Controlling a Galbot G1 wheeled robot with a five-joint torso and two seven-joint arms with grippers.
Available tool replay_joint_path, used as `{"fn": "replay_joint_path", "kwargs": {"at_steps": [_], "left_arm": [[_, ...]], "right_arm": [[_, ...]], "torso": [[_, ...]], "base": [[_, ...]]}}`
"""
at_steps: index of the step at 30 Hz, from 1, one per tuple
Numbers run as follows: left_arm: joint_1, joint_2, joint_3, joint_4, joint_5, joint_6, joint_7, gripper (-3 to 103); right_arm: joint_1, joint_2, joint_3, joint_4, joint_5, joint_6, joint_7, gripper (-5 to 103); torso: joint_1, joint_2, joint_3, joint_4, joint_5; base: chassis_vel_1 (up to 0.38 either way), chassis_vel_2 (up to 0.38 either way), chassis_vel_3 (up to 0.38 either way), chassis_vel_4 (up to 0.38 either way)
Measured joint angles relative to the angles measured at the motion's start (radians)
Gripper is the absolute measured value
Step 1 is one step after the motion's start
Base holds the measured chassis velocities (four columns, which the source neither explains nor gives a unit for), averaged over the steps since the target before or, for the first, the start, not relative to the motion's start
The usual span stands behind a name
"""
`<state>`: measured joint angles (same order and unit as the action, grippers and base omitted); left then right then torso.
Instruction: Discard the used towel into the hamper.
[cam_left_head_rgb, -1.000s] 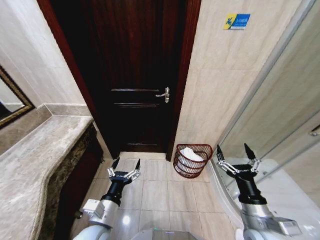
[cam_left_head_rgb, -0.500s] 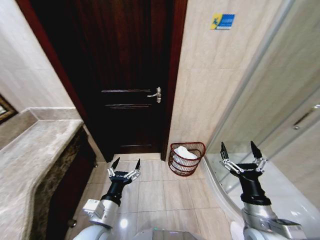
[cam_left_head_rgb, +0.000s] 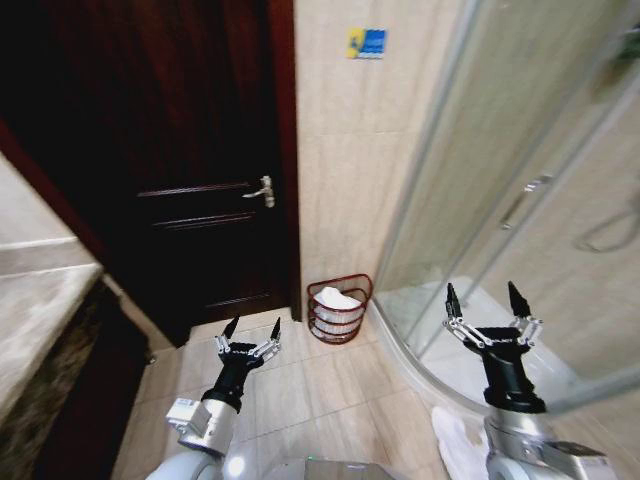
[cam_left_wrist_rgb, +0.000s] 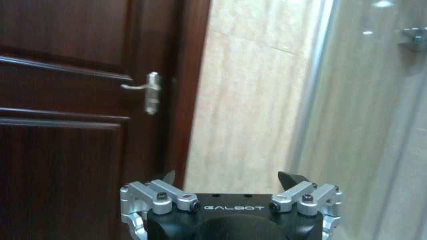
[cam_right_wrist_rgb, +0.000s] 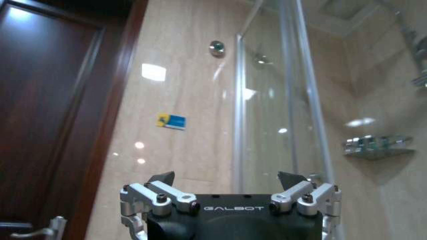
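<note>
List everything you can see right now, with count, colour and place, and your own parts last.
hamper: one, dark reddish-brown, on the floor against the tiled wall, between door and shower; something white inside.
door: one, dark wood, closed, left of the hamper.
door handle: one, silver, on the door's right edge.
sign: one, blue and yellow, high on the wall.
shower enclosure: one, clear glass, to the right.
countertop: one, mottled stone, far left.
left gripper: one, open, empty, low centre-left.
right gripper: one, open, empty, low right.
</note>
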<state>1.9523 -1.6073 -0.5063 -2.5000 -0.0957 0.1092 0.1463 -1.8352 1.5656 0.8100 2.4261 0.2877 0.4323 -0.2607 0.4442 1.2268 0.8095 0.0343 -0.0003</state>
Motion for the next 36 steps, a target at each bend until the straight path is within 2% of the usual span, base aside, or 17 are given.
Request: {"fn": "replay_joint_path", "kwargs": {"at_steps": [14,24,27,32,35,36], "left_arm": [[0.0,0.0,0.0,0.0,0.0,0.0,0.0,100],[0.0,0.0,0.0,0.0,0.0,0.0,0.0,100],[0.0,0.0,0.0,0.0,0.0,0.0,0.0,100],[0.0,0.0,0.0,0.0,0.0,0.0,0.0,100],[0.0,0.0,0.0,0.0,0.0,0.0,0.0,100],[0.0,0.0,0.0,0.0,0.0,0.0,0.0,100]], "right_arm": [[-0.005,0.011,-0.005,0.006,0.003,0.01,-0.004,100],[0.002,0.019,0.003,0.011,0.006,-0.002,0.046,100],[0.032,0.041,0.019,0.021,0.021,-0.066,0.082,100],[0.044,0.042,0.02,0.032,0.022,-0.1,0.129,100],[0.06,0.042,0.016,0.034,0.003,-0.115,0.231,100],[0.06,0.042,0.016,0.034,0.003,-0.115,0.231,100]], "torso": [[0.0,0.0,0.0,0.0,0.0004],[0.0,0.0,0.0,0.0,0.0002],[0.0,0.0,0.0,0.0,0.0004],[0.0,0.0,0.0,0.0001,0.0],[0.0,0.0,0.0,0.0001,0.0003],[0.0,0.0,0.0,0.0001,0.0003]], "base": [[-0.128,-0.128,-0.122,-0.127],[-0.117,-0.126,-0.131,-0.119],[-0.127,-0.118,-0.13,-0.129],[-0.117,-0.116,-0.122,-0.118],[-0.113,-0.117,-0.133,-0.126],[-0.13,-0.106,-0.132,-0.129]]}}
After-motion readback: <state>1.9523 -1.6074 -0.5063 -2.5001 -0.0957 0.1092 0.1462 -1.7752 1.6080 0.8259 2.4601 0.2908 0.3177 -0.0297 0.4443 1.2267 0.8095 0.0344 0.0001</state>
